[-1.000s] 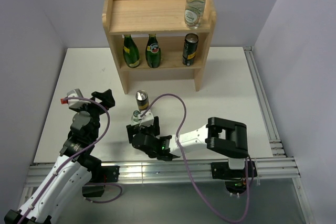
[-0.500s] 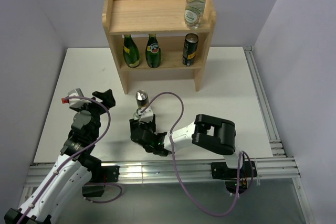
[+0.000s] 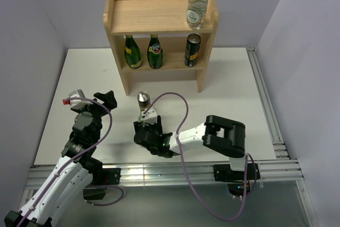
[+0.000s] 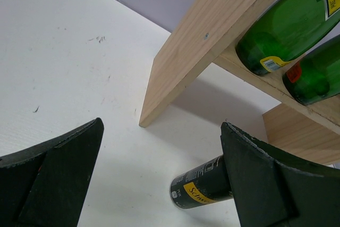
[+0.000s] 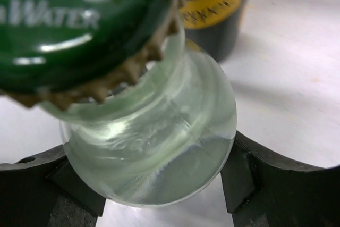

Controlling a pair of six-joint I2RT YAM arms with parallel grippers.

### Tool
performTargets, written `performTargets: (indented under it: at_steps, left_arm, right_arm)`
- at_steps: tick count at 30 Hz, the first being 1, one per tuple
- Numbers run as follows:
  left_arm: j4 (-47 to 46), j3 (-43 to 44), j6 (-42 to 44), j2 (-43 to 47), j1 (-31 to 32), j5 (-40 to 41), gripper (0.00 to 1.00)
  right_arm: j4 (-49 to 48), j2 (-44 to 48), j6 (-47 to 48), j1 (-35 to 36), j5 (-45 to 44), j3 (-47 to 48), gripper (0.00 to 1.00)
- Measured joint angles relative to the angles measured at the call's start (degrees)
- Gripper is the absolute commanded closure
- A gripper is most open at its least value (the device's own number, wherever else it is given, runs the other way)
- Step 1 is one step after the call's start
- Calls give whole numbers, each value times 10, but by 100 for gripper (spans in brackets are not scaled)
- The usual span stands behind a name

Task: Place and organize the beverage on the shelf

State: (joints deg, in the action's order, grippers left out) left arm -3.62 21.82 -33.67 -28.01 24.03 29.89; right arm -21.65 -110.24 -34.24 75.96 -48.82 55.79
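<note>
Jaws of the right gripper have just been clenched on the centre-frame clear bottle, readying it for the shelf; the left gripper is held released.

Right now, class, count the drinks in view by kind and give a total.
Clear glass bottles: 2, one on the top board of the shelf, one between the fingers of the right gripper
Dark green bottles: 2, both on the lower tier
Dark cans: 2, one on the lower tier, one on the table
Total: 6
</note>
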Motion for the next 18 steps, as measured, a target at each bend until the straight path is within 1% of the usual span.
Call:
performTargets:
  at_steps: [4, 9, 11, 13, 18]
  left_arm:
    - [0, 0, 0, 0, 0, 0, 1]
    - [0, 0, 0, 0, 0, 0, 1]
    - [0, 0, 0, 0, 0, 0, 1]
    - [0, 0, 0, 0, 0, 0, 1]
    - [0, 0, 0, 0, 0, 0, 1]
  right_arm:
    - [96, 70, -4, 15, -10, -10, 100]
    - [172, 188, 21, 34, -34, 10, 100]
    - [196, 221, 55, 37, -47, 48, 100]
    - [202, 234, 95, 35, -59, 97, 100]
    - [203, 237, 204, 18, -66, 232, 100]
